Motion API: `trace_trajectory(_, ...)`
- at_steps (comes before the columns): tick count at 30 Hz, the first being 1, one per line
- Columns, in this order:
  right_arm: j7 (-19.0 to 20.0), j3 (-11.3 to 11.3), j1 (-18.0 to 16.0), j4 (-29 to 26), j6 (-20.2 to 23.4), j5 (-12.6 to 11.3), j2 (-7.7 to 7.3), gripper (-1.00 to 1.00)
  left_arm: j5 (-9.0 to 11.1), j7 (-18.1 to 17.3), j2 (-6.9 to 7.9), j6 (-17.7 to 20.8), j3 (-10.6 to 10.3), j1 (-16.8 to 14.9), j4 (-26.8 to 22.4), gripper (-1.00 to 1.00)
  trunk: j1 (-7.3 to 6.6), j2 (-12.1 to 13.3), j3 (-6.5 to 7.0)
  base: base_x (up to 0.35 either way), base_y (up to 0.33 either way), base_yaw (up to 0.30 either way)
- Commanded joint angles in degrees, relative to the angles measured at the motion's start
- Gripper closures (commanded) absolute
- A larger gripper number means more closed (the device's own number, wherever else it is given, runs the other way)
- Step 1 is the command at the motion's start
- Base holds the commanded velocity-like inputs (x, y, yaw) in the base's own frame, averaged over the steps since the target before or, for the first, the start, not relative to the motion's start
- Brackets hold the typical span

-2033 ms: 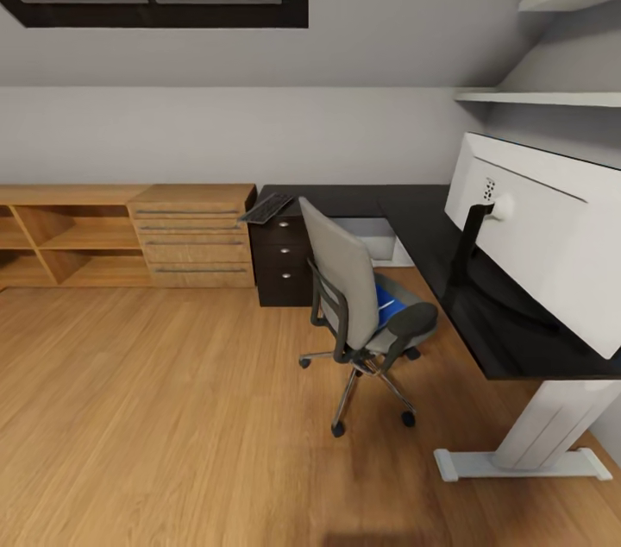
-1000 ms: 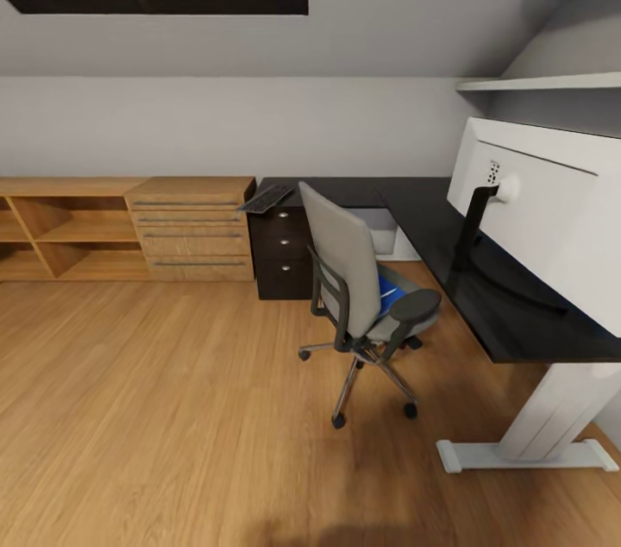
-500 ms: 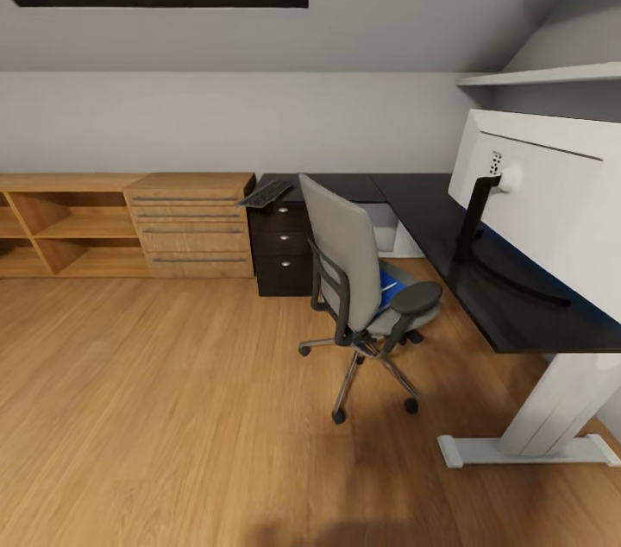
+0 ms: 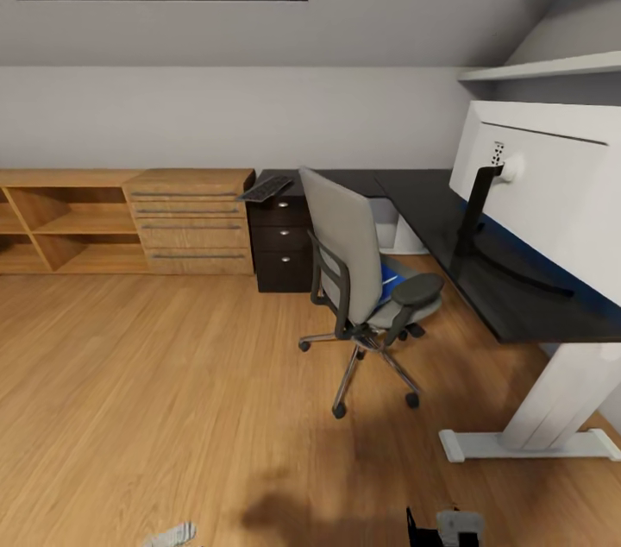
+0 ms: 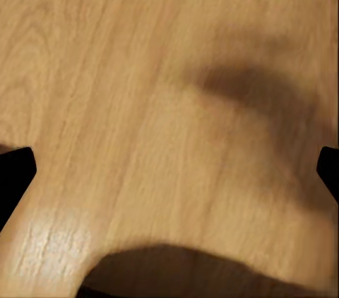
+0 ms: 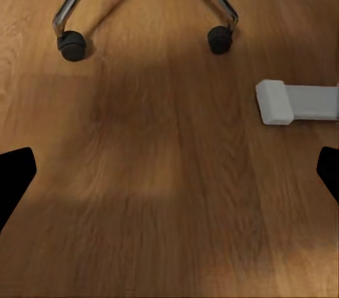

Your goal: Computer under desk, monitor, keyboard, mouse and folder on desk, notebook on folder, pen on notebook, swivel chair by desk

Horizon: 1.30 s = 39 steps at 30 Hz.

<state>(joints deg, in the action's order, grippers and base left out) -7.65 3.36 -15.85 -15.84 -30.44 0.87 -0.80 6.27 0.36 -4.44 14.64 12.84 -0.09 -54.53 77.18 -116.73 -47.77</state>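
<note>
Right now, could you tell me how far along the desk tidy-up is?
Early. Done: the monitor stands on the desk. In hand: nothing; both grippers hang open above the wood floor. Left: the keyboard lies on the desk's far corner, away from the monitor, and the folder is on the swivel chair seat. I cannot make out mouse, notebook, pen or computer.

At the bottom edge of my head view, the right gripper (image 4: 448, 527) is a black block beside a pale grey housing, and the left gripper (image 4: 170, 536) seems a light grey sliver, too cropped to judge. In my wrist views the fingers (image 5: 14, 174) are flat black.
</note>
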Motion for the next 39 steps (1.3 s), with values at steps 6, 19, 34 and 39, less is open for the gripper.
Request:
trace_trajectory(6, -3.15, 0.2, -12.76, -0.05, 8.35, -0.01, -1.29, -1.0, 0.68, 0.07, -3.49, 13.0, -1.04, -0.21, -18.27, -1.0, 1.32, -2.44, -1.14, 0.0, 0.0, 0.0)
trace_trajectory(19, -8.21, 0.09, -26.77, 0.3, 13.36, -0.13, -3.9, -1.0, 7.69, -0.24, -4.15, 23.51, -4.72, -1.98, -35.84, -1.0, 4.17, -7.66, -3.47, 0.0, 0.0, 0.0)
trace_trajectory(34, -9.3, -2.18, -28.85, 1.1, 13.29, -5.34, -5.38, -1.0, 9.99, -7.29, -3.63, 24.21, -5.01, -1.94, -38.17, -1.0, 7.47, -13.67, -6.17, 0.0, 0.0, 0.0)
trace_trajectory(39, -9.25, -2.53, -28.84, 0.9, 13.13, -7.23, -5.36, -1.0, 9.99, -17.24, -2.36, 24.36, -4.71, -1.94, -38.19, -1.0, 8.57, -15.68, -7.06, 0.0, 0.0, 0.0)
